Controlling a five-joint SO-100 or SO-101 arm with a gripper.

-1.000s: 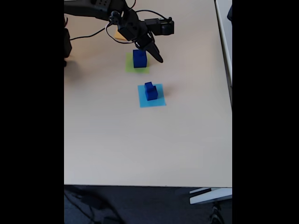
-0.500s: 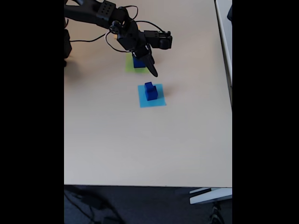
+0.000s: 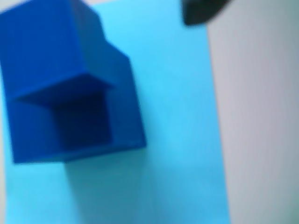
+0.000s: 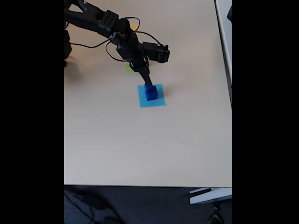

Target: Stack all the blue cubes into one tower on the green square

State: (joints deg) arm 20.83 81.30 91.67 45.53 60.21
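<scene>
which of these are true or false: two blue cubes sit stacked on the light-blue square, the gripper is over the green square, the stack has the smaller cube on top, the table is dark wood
1. Two blue cubes sit stacked on the light-blue square. True; the wrist view shows them close up.
2. The gripper is over the green square. False: in the fixed view it reaches down at the stack on the light-blue square, and the arm covers most of the green square.
3. The smaller cube is on top. True.
4. The table is dark wood. False: it is a pale beige surface.
</scene>
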